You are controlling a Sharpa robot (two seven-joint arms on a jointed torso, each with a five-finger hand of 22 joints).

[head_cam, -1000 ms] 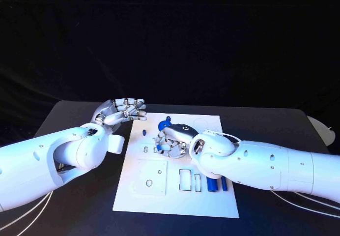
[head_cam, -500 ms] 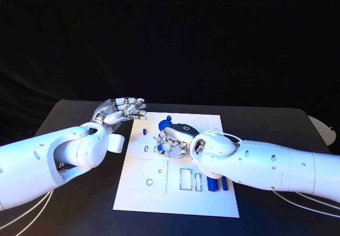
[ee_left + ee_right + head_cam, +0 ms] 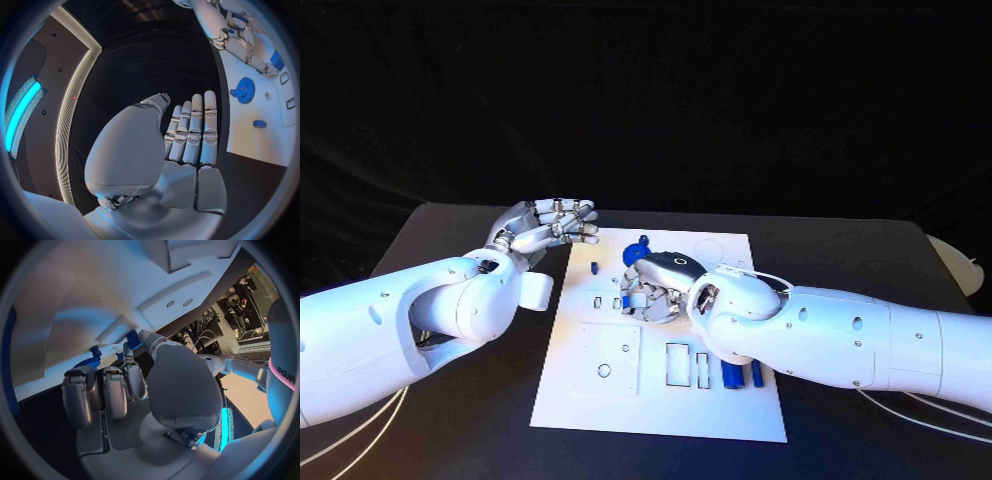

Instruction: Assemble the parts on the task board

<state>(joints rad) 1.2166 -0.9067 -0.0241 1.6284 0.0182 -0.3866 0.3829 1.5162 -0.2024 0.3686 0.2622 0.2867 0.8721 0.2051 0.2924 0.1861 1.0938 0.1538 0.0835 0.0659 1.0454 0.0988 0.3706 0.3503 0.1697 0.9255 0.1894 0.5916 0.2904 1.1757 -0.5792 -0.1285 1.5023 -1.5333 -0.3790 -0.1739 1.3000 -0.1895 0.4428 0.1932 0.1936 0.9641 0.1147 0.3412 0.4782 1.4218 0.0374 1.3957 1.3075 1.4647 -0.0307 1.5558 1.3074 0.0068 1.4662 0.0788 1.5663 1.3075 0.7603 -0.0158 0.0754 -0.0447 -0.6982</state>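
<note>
The right hand (image 3: 651,290) is down over the middle of the task board (image 3: 661,410), its fingers curled toward the plate. In the right wrist view a small blue piece (image 3: 132,338) shows just beyond the fingertips (image 3: 128,351), close against the board's white surface. Whether the fingers actually pinch it, or only press beside it, cannot be told from these pictures.

The left hand (image 3: 545,225) is raised off the board's far left corner, over the black table (image 3: 444,230). In the left wrist view its fingers (image 3: 194,130) lie straight and side by side with nothing in the palm, so it holds nothing and stands by.

On the board, a blue gear (image 3: 244,90) sits near the far edge, just beyond the right hand, and a small blue block (image 3: 259,123) lies a little apart from it toward the left edge. Two blue bars (image 3: 741,374) lie side by side near the right edge, beside a pair of rectangular slots (image 3: 678,362).

The step in hand looks like the seating of one small part in the board's middle by the right hand. The next move calls for that hand to open its fingers. The gear, the block and the bars appear still to be placed.
</note>
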